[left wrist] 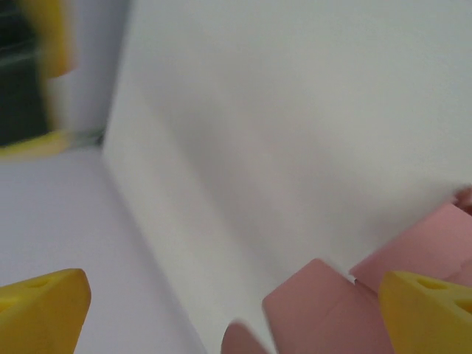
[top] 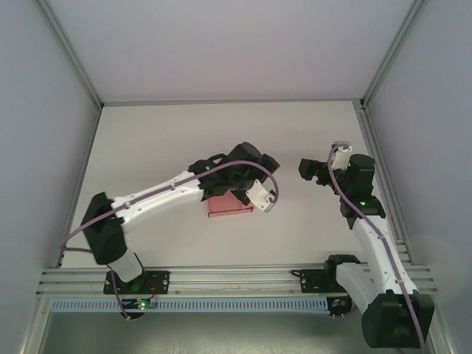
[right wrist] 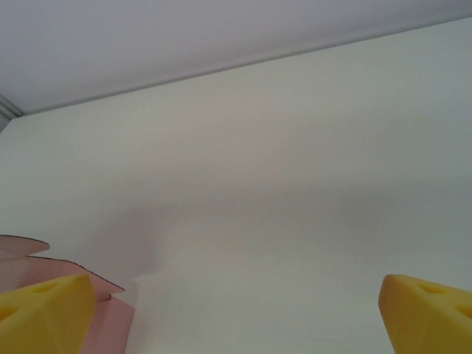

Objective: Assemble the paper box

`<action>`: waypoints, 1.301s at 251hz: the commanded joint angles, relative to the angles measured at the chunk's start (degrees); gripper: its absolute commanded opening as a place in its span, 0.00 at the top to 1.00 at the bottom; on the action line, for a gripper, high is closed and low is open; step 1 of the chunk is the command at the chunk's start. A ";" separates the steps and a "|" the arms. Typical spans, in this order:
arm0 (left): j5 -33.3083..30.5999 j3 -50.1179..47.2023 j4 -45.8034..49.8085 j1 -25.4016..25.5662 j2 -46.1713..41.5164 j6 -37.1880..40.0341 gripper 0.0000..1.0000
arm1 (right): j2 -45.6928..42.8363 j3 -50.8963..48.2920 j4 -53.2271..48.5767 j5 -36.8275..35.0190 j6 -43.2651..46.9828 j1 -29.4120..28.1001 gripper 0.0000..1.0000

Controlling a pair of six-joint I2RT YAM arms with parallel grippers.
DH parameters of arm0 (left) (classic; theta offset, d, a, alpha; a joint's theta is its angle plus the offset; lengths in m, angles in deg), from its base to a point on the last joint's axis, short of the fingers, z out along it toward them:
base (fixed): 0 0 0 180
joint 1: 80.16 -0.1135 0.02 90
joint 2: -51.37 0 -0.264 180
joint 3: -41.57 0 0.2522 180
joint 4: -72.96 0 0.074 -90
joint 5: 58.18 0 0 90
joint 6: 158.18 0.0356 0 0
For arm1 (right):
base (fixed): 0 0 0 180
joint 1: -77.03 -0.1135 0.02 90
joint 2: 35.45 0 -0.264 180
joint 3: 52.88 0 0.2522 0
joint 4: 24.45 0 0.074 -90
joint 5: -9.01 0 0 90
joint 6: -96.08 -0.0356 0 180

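Note:
The paper box (top: 226,208) is pale pink cardboard lying flat on the white table (top: 147,147) near the middle, partly covered by my left arm. My left gripper (top: 240,193) hovers right over it, open. In the left wrist view the left gripper (left wrist: 236,318) has its yellow fingertips (left wrist: 44,313) spread wide, and the paper box (left wrist: 332,313) with its flaps lies low at the right, touching neither pad. My right gripper (top: 311,173) stands open to the right of the box, apart from it. In the right wrist view the right gripper (right wrist: 236,317) holds nothing, and the paper box (right wrist: 29,262) edge shows at the lower left.
Metal frame posts (top: 380,147) and pale side walls (top: 37,133) border the table on both sides. A rail (top: 236,276) carrying the arm bases runs along the near edge. Bare white table stretches behind and left of the box.

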 commanded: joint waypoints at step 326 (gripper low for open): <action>-10.17 -29.96 -4.89 -28.28 -35.96 -109.29 0.00 | 28.41 5.54 1.85 -13.95 -17.80 -34.15 0.43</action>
